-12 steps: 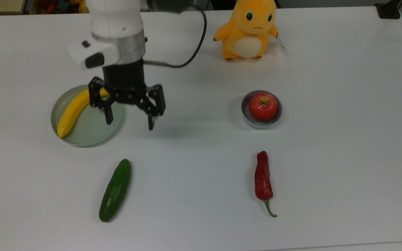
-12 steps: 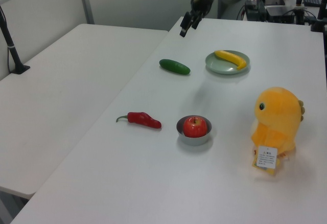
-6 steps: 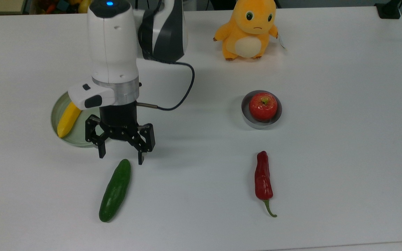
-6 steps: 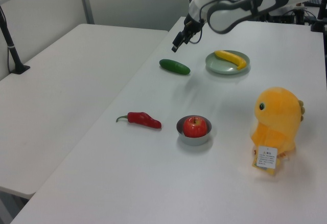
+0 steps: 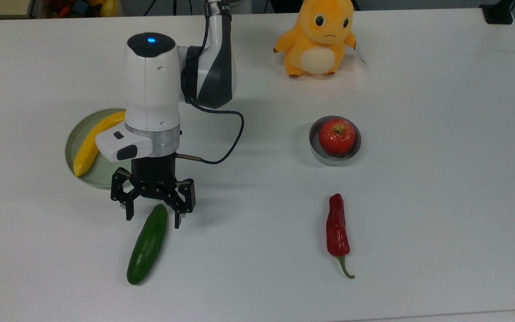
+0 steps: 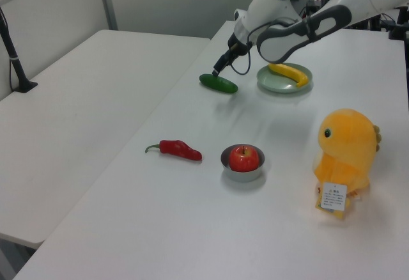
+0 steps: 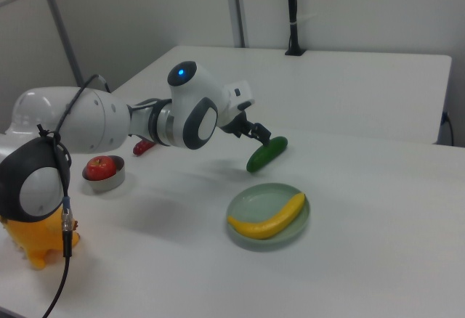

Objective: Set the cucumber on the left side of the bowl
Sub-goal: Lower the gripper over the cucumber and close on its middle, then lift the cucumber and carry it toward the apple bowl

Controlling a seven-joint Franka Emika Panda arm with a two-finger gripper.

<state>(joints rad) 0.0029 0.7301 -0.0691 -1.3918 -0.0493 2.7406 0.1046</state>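
Pincer (image 5: 153, 218) is being lowered released above the cucumber's (image 5: 147, 244) upper end; grasping and carrying to the bowl (image 5: 334, 156) are remaining.

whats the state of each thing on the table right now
pincer: open, above the cucumber's near end
cucumber: lying flat on the table, not lifted
bowl: upright, holding an apple
apple: in the bowl
plate: holding a banana
banana: lying on the plate
chili pepper: lying flat
plush toy: upright
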